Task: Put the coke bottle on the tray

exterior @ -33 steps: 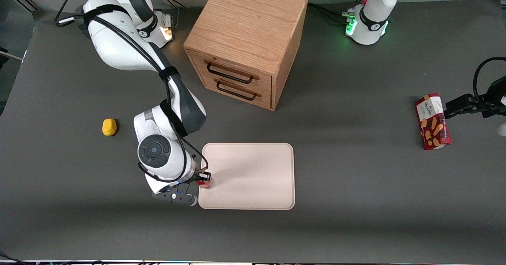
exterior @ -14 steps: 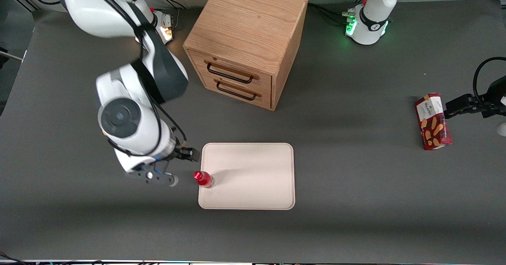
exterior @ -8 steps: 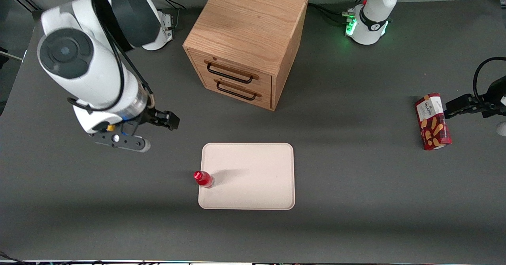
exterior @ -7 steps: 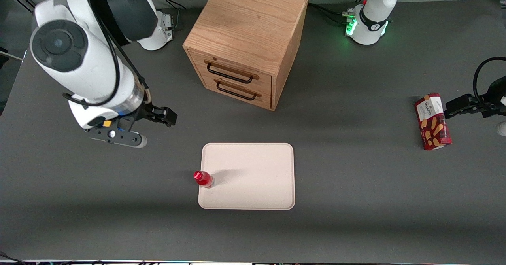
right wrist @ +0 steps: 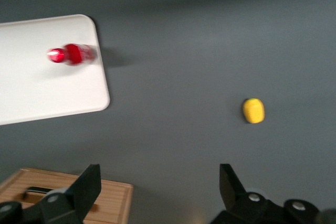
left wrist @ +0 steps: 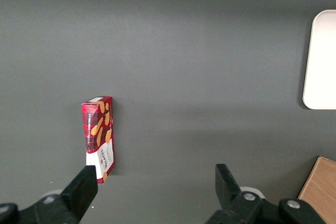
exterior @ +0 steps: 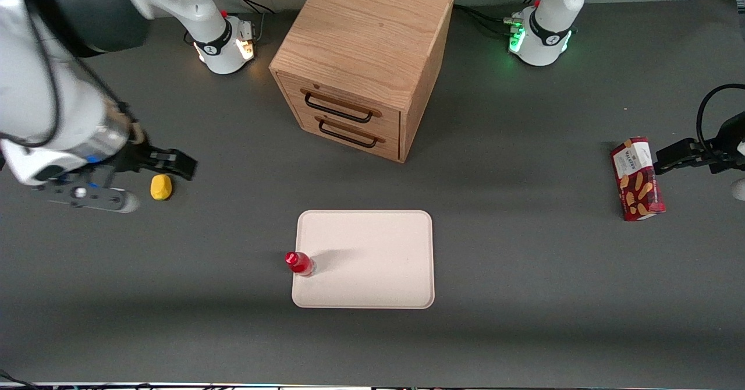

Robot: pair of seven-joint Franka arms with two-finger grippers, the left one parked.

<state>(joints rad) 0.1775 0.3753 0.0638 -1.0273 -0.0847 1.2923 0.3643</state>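
While raised, gripper (exterior: 152, 172) hangs spread above yellow lump (exterior: 161, 187)

We count one coke bottle (exterior: 300, 263), one tray (exterior: 372, 244), one yellow lump (exterior: 160, 187), one red snack box (exterior: 637, 178) and one wooden cabinet (exterior: 364, 58) with two drawers. The gripper (exterior: 152, 174) makes one more, fingers apart.
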